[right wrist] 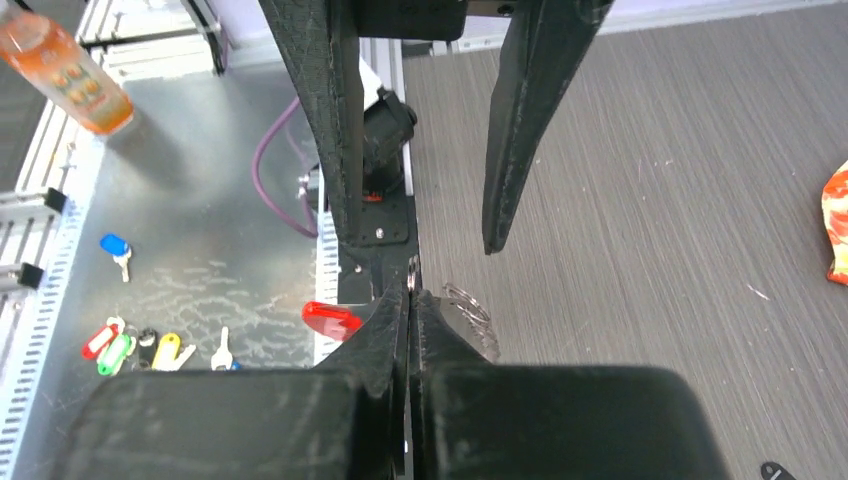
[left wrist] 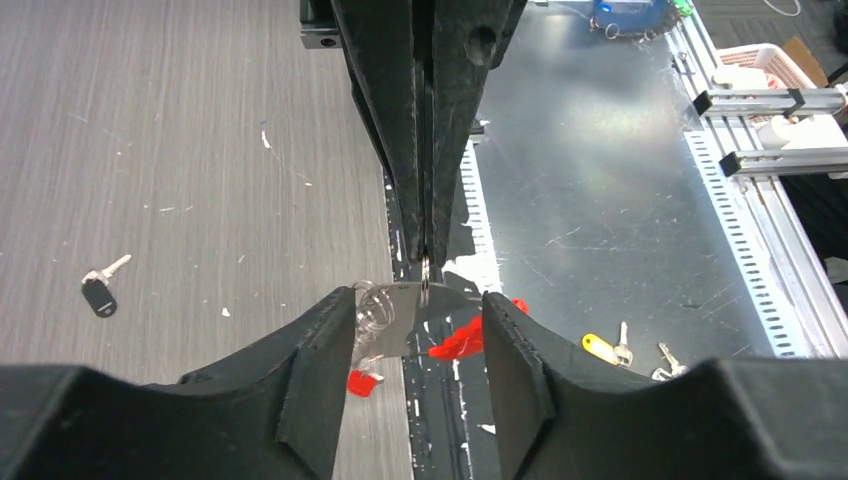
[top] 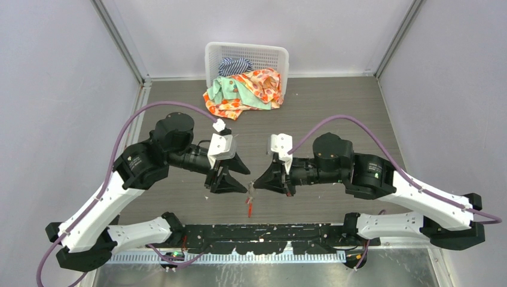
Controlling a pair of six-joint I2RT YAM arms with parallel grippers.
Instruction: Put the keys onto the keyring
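so the right gripper point(right wrist: 412, 298) is pinched tight on the keyring point(left wrist: 385, 320), dangling it by the middle of the table's point(top: 335, 101) near edge, left gripper point(left wrist: 418, 300) half-spread either side of it, black-headed key point(left wrist: 98, 294) loose well away

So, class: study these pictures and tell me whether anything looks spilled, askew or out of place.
Yes: at the back, colourful cloths spill from the white basket onto the table. The black strip along the near edge looks torn and scuffed.
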